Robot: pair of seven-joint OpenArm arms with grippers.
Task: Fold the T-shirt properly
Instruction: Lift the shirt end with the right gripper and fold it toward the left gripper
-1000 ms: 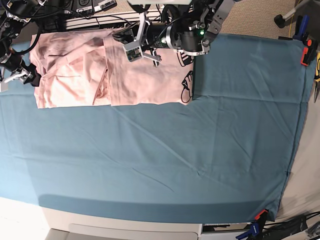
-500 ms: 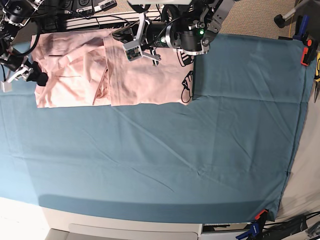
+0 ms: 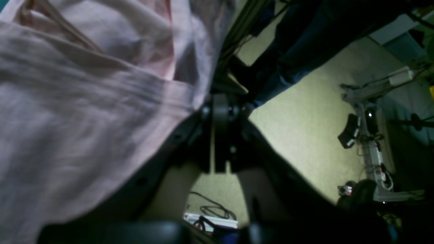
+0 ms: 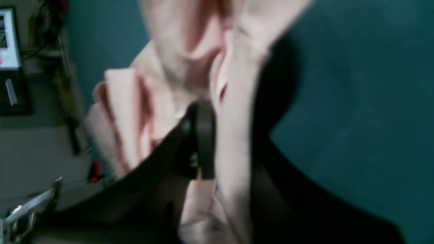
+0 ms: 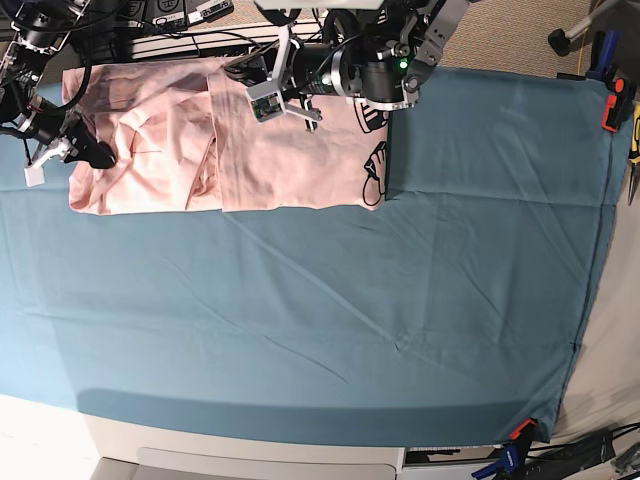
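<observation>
**Pink shirt pinched at its left end, far side of the table**

Teal cloth (image 5: 300,320) covers the table from the near edge back, lying mostly bare with shallow creases; clamps (image 5: 612,100) hold it at the right side.

At the far left, the shirt (image 5: 250,150) lies partly folded on the cloth, its plain pink side up. One panel is turned over the middle, and black print (image 5: 374,165) peeks out along the right edge.

On the shirt's left edge, the right gripper (image 5: 88,155) has its fingers pressed together on a bunch of fabric. The right wrist view shows pink folds (image 4: 234,135) squeezed against a black finger (image 4: 203,135), with teal behind.

Farther back, at the shirt's top edge, the left gripper (image 5: 268,98) reaches in from the arm housing, whose green light (image 5: 404,64) glows. In the left wrist view its fingers (image 3: 220,135) are pressed together, with the shirt lying below, not held by them; the fingertips are dark and blurred. Beyond lies beige floor (image 3: 305,118) with cables.
</observation>
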